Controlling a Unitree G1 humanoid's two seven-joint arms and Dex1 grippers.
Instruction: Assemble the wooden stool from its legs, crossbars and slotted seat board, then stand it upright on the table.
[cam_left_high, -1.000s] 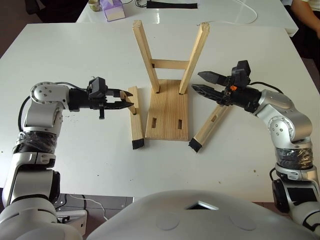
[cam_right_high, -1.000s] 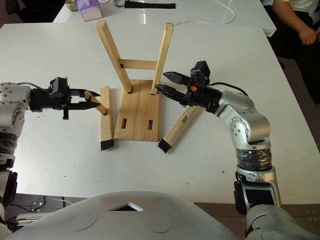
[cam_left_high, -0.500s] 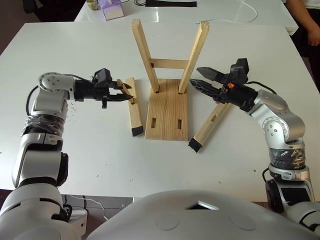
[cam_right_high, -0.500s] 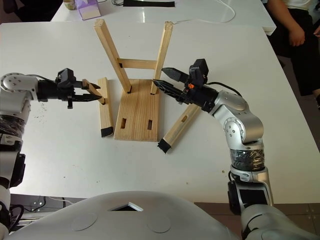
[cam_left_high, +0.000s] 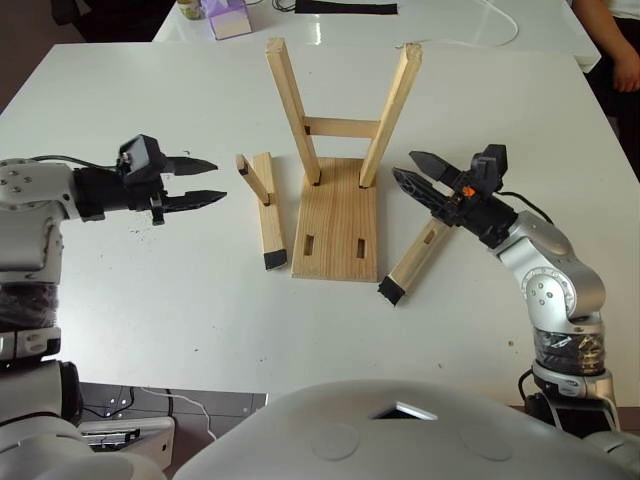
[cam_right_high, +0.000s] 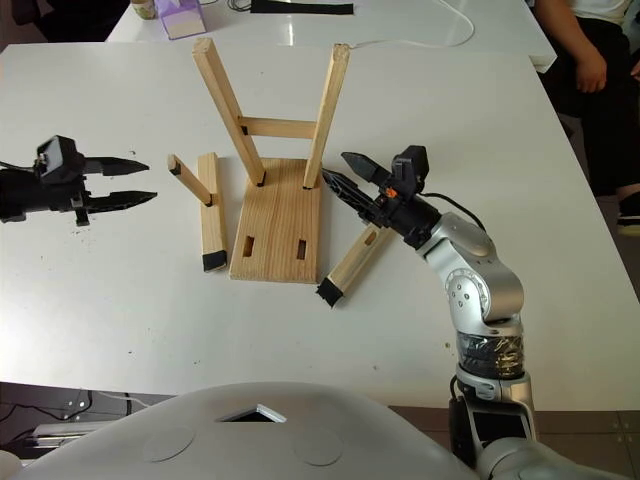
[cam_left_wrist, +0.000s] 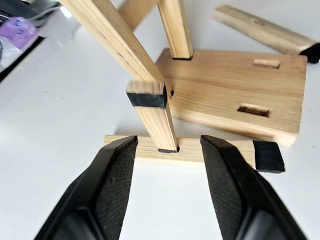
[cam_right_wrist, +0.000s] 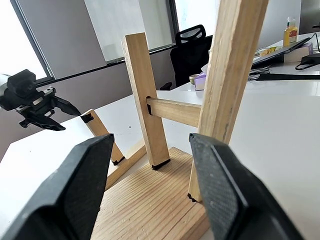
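Judging the pale wooden parts as light, stiff and hard to crush, yet likely sliding easily on the smooth white table (cam_left_high: 150, 300). Favouring a grip across the flat sides of the loose left leg (cam_left_high: 268, 222), around mid-length, keeping off its short crossbar stub (cam_left_high: 250, 175) and its black end cap (cam_left_high: 270, 262). Likewise taking the loose right leg (cam_left_high: 415, 258) by its middle. Expecting the half-built frame to tip if knocked.

Seeing the rectangular slotted seat board (cam_left_high: 335, 232) lying flat at the table's middle, carrying two standing legs (cam_left_high: 292, 110) joined by a thin crossbar (cam_left_high: 342, 127) at its far end and showing two empty slots (cam_left_high: 311, 243) towards the near end. Finding the loose left leg just beside the board's left edge, and the loose right leg slanting away from its near right corner.

Noting the left gripper (cam_left_high: 218, 179) hovering left of the loose left leg, apart from it, jaws spread and holding nothing. Noting the right gripper (cam_left_high: 404, 165) hanging over the loose right leg's far end, beside one standing leg, jaws likewise parted and empty.
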